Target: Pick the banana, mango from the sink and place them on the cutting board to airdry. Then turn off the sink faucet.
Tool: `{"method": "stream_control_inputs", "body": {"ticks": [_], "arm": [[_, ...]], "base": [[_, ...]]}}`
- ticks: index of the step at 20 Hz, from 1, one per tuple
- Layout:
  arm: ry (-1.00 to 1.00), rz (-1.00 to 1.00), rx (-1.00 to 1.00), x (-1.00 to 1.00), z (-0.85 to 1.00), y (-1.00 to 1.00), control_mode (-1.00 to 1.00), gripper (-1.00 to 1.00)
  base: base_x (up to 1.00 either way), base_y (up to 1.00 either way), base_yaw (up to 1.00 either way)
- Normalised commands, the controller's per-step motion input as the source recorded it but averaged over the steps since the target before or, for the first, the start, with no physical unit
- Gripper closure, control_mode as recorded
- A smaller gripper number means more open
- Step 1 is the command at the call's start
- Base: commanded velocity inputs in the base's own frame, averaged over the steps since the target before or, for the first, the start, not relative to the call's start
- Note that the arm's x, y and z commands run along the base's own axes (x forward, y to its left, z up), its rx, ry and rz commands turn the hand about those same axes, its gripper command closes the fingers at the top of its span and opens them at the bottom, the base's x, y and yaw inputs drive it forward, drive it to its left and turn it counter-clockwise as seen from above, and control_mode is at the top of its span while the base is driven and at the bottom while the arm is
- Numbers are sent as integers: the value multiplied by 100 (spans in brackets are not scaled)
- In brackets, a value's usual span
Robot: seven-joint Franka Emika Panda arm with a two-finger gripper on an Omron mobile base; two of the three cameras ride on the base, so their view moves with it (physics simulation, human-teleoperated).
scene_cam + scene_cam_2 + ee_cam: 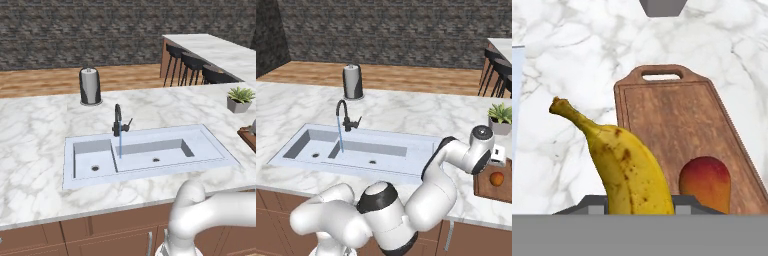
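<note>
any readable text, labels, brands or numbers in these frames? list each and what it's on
None. No text, label, brand or number shows on the banana, the mango, the cutting board, the faucet, the sink, the paper-towel holder or the potted plant. The marble counter has only veining.

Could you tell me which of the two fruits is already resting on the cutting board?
The mango: the round orange-red fruit lies on the cutting board. The banana, long, yellow and brown-spotted, rises from the gripper in the hand view, in front of the board.

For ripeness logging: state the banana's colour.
Yellow with brown speckles on the banana, clearest in the hand view.
</note>
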Motion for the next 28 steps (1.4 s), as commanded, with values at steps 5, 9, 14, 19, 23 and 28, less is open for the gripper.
{"method": "stream_control_inputs", "body": {"ticks": [5,9,14,19,23,28], "arm": [[0,1,0,16,-13,-10,-100,100],[0,1,0,12,-16,-11,-100,100],[0,1,0,16,-17,-13,-100,100],[0,1,0,17,-16,-10,-100,100],[0,0,0,17,-16,-6,-100,100],[0,0,0,14,-14,-3,-100,100]], "base": [[0,0,0],[0,0,0],[0,0,0],[0,0,0],[0,0,0],[0,0,0]]}}
